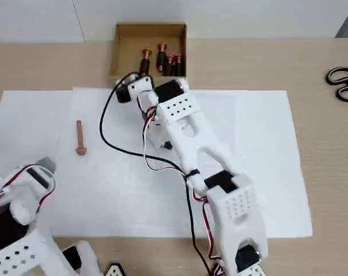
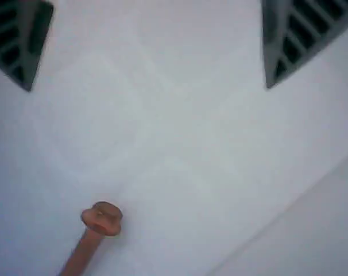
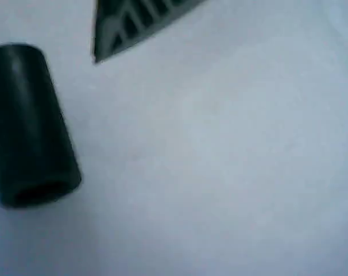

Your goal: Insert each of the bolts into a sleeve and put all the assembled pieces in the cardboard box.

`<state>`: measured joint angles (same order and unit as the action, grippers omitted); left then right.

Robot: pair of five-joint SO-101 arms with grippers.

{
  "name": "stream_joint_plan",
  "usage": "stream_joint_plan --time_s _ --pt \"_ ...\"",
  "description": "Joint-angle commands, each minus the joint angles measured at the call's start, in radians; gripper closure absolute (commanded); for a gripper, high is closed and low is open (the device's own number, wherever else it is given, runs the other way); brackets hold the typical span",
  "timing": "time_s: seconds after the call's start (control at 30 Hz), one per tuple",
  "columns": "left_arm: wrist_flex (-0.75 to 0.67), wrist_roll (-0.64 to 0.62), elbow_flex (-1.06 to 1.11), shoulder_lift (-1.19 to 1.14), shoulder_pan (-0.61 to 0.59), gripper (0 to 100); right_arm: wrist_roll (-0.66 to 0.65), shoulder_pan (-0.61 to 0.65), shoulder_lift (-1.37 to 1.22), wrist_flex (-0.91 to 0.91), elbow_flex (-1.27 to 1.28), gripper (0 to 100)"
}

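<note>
Lying loose on the white paper [image 1: 260,172], one bolt [image 1: 80,138] sits well apart from the cardboard box [image 1: 121,54], which holds four assembled pieces [image 1: 162,60]. The left gripper [image 2: 148,86] hangs over the paper near the bolt's head, spread wide and holding nothing. The right gripper [image 1: 132,89] is just beside the box's near edge, with a black sleeve [image 3: 30,123] lying on the paper close by; whether this gripper is wide or narrow I cannot tell.

Copper-coloured metal bolt [image 1: 80,138], dull sheen; black cylindrical sleeve [image 3: 30,123], matt (plastic or rubber, unclear); brown cardboard box [image 1: 128,49], rough; white paper sheet [image 1: 254,161], smooth, matt.
</note>
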<state>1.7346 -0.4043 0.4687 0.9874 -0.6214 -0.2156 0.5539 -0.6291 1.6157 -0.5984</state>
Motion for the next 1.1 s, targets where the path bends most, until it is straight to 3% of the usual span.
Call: stream_joint_plan --time_s 0.0,0.47,0.73,1.0,1.07 --pt "0.003 0.0 -0.041 0.003 -0.032 76 -0.012 0.008 -0.021 -0.027 -0.043 63.4" --pt "0.003 0.0 -0.039 0.003 -0.035 76 -0.046 0.045 -0.116 -0.05 -0.043 63.8" --pt "0.0 0.0 -0.038 0.003 -0.035 76 -0.048 0.041 -0.116 -0.079 -0.043 80.4" --pt "0.0 0.0 -0.038 0.003 -0.035 76 -0.048 -0.01 -0.113 -0.073 -0.043 82.8" --pt "0.0 0.0 -0.038 0.003 -0.035 76 -0.048 -0.03 -0.113 -0.071 -0.043 87.6"
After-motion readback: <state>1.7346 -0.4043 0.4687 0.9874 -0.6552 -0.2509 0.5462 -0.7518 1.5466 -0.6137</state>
